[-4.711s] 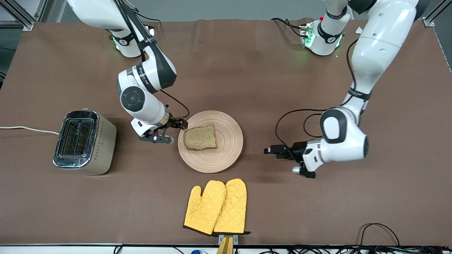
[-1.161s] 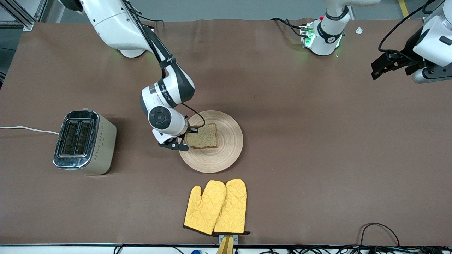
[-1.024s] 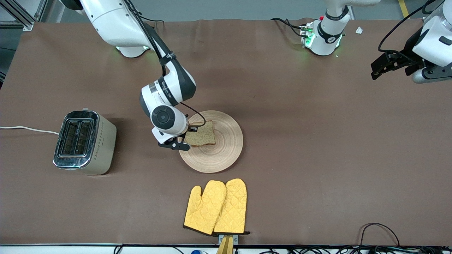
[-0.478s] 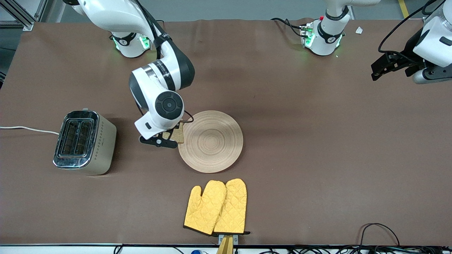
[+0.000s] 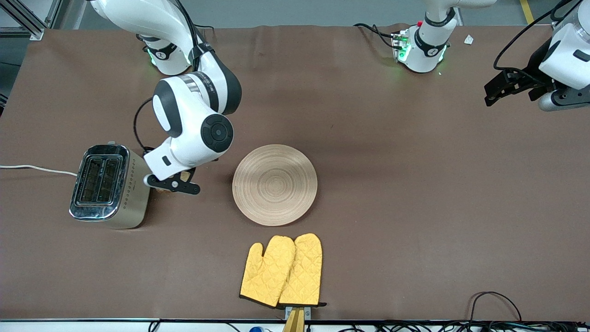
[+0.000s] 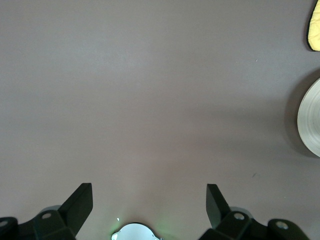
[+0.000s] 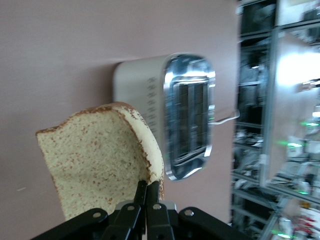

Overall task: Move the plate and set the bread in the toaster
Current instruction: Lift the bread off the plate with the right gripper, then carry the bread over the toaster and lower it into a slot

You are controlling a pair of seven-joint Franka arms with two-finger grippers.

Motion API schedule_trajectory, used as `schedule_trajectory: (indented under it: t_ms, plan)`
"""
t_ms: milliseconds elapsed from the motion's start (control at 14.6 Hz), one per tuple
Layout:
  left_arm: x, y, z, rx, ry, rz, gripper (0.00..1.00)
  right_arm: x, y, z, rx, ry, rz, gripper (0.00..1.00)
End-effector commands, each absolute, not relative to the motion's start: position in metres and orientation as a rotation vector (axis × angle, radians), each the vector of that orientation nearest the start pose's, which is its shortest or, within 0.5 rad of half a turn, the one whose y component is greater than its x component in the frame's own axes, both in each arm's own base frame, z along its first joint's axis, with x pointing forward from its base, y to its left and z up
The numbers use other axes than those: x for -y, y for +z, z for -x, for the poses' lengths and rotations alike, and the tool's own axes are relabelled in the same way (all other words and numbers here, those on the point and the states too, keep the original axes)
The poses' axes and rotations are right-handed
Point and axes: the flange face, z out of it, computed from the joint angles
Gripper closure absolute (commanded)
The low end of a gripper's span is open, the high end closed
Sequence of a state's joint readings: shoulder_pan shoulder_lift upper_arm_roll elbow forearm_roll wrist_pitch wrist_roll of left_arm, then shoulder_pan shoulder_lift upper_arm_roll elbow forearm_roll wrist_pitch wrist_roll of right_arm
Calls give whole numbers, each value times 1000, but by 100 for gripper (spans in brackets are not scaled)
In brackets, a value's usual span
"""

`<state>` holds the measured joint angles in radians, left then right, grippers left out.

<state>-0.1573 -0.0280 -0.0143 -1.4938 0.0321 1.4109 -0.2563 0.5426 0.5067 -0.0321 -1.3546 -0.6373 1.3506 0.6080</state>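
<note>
My right gripper (image 7: 148,189) is shut on the crust edge of the bread (image 7: 97,160), a brown speckled slice held up in the air. In the front view the gripper (image 5: 177,181) is beside the toaster (image 5: 109,185), between it and the plate, and only a bit of the bread (image 5: 185,176) shows under the wrist. The cream toaster with chrome top (image 7: 187,115) has both slots empty. The round wooden plate (image 5: 274,184) lies bare mid-table. My left gripper (image 5: 500,87) is open and empty, raised over the left arm's end of the table, waiting; its open fingers (image 6: 80,202) frame bare table.
A pair of yellow oven mitts (image 5: 282,269) lies nearer the front camera than the plate. The toaster's white cord (image 5: 32,168) runs off the right arm's end of the table. The plate's edge (image 6: 311,120) and a mitt (image 6: 315,25) show in the left wrist view.
My right gripper has lifted the bread off the plate and carried it toward the toaster. The plate is now bare. The left arm has moved up and away from the plate.
</note>
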Motion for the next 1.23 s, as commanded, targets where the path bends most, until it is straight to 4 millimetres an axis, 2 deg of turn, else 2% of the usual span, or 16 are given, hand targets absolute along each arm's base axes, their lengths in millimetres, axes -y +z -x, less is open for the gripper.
schedule_trajectory:
  t_ms: [0,205,410,546,819,1161]
  plan:
    - [86,665,-522,128,53,3086,0,-232,450,-604,88,-30,-2221,99]
    - [88,665,-522,125,53,3087,0,-204,463,-608,110,13,-2137,100]
    - [90,665,-522,120,55,3087,0,-165,486,-600,158,17,-2123,100]
    - [90,665,-521,118,52,3086,0,-136,489,-595,176,12,-2127,100]
    - [90,665,-522,116,54,3083,0,-102,455,-588,155,-14,-2087,100]
    - [89,665,-522,115,56,3087,0,-82,445,-583,172,51,-2085,100]
